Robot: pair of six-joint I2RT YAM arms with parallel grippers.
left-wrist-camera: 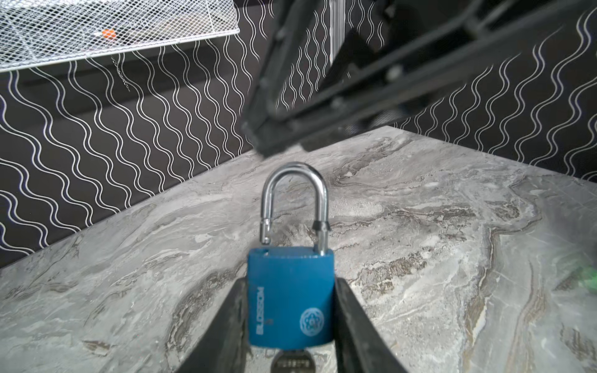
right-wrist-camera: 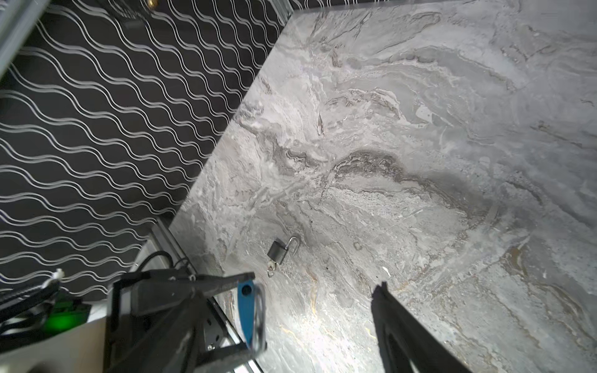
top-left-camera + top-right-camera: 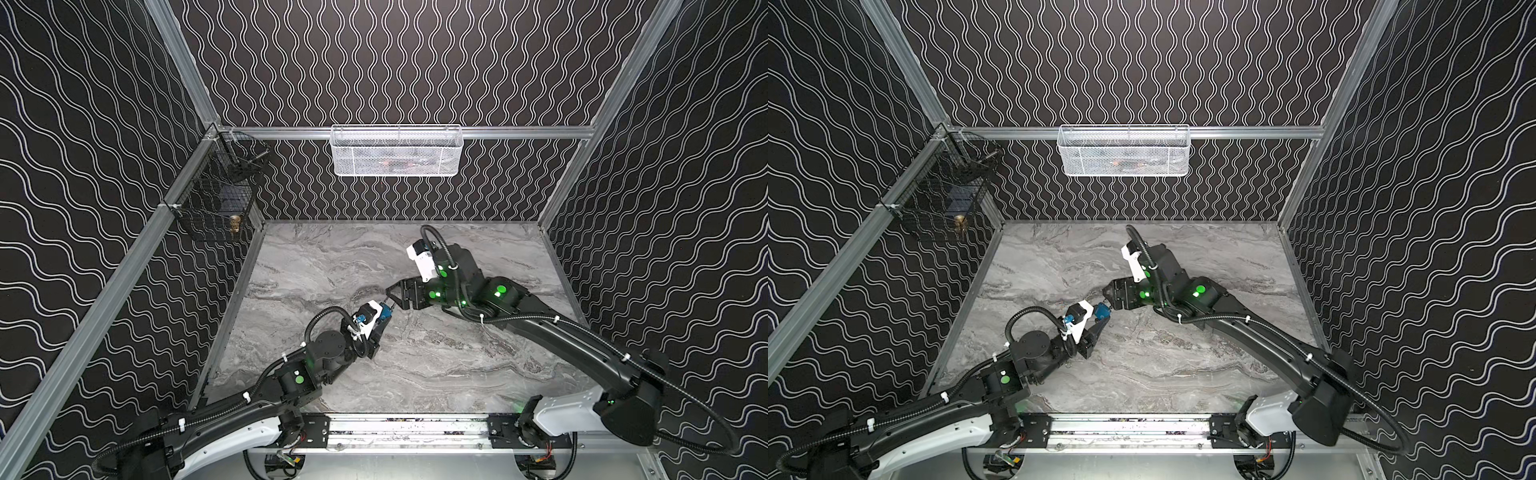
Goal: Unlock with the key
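My left gripper [image 1: 290,285] is shut on the body of a blue padlock [image 1: 290,300] and holds it above the marble table [image 3: 457,365]. The silver shackle [image 1: 294,197] stands raised, with one leg free of the body. A key [image 1: 290,363] sits in the padlock's underside, half hidden. Both top views show the padlock [image 3: 386,311] [image 3: 1101,309] near the table's middle. My right gripper [image 3: 390,296] [image 3: 1105,296] is open right beside the shackle end, with nothing between its fingers. In the right wrist view the padlock [image 2: 247,316] lies off to one side of that gripper [image 2: 300,310].
A small grey padlock [image 2: 280,251] with an open shackle and a key lies on the table near the left wall. A white mesh basket [image 3: 397,151] hangs on the back wall. A black wire basket [image 3: 216,195] hangs in the back left corner.
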